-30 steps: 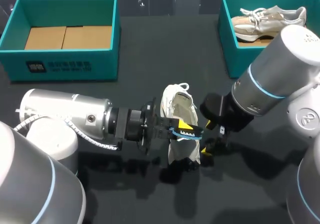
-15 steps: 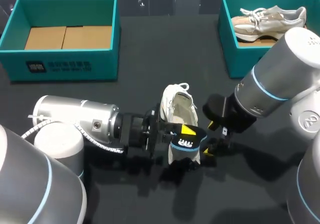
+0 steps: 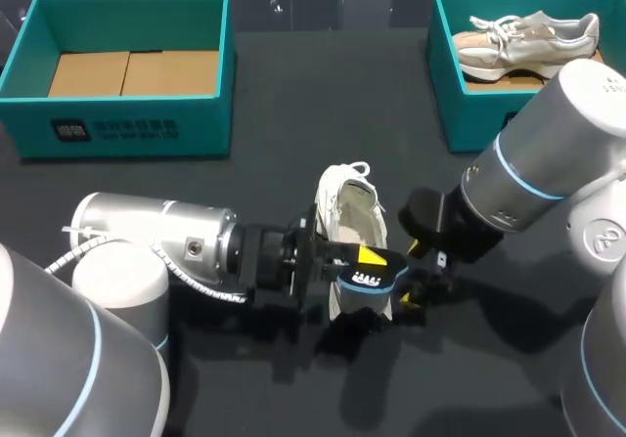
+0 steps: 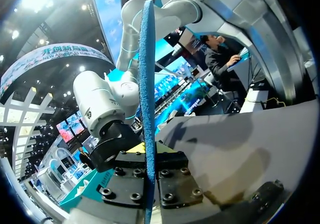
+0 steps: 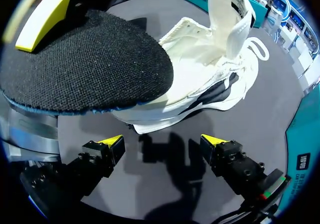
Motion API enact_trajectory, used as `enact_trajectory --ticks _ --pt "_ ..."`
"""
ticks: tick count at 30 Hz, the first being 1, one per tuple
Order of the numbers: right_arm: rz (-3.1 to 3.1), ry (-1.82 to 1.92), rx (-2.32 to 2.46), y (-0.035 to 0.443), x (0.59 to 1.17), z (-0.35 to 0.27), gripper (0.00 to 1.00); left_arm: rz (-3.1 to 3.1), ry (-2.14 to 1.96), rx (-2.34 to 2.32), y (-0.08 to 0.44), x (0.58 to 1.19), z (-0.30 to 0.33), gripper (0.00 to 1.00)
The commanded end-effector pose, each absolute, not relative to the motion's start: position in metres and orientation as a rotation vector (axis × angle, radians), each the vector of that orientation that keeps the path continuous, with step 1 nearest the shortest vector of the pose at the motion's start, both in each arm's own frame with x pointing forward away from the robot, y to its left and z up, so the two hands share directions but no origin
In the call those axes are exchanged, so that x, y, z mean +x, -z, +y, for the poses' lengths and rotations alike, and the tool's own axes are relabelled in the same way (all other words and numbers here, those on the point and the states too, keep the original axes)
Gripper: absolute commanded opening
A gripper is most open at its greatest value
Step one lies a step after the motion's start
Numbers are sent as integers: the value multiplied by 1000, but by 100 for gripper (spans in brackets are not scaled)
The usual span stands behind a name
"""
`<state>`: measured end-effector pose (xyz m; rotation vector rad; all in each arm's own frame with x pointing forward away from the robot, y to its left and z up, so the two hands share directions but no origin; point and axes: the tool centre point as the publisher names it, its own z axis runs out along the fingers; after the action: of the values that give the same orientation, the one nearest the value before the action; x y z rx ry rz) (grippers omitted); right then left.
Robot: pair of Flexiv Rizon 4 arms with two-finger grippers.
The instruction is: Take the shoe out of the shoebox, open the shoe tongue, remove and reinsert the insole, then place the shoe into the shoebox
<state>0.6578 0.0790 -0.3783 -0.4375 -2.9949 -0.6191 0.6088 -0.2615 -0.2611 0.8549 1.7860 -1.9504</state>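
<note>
Two grippers: the left gripper (image 3: 364, 259) is clamped on the insole (image 3: 364, 281). The right gripper (image 5: 165, 143) has its fingers spread with nothing between them, low beside the shoe's heel end.
Insole: out of the shoe, black fabric face and blue edge showing, held at the heel end. I cannot tell whether it touches the shoe.
Shoe (image 3: 350, 207): white, on the table between the boxes, tongue raised.
Boxes: the left shoebox (image 3: 127, 129) shows only its cardboard floor. The right shoebox (image 3: 442, 75) holds a second shoe (image 3: 528, 41).
Done, as I judge: shoe out, tongue opened, insole removed.
Left: reinserting the insole, then boxing the shoe.
</note>
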Motion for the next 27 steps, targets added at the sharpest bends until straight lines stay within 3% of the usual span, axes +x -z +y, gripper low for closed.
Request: enact_trajectory --ticks 1,27 --pt "-3009 652 -415 381 658 83 100 1784 1950 856 262 606 -258 0" --pt "-3056 707 -302 375 671 91 100 1787 1968 865 261 605 -253 0"
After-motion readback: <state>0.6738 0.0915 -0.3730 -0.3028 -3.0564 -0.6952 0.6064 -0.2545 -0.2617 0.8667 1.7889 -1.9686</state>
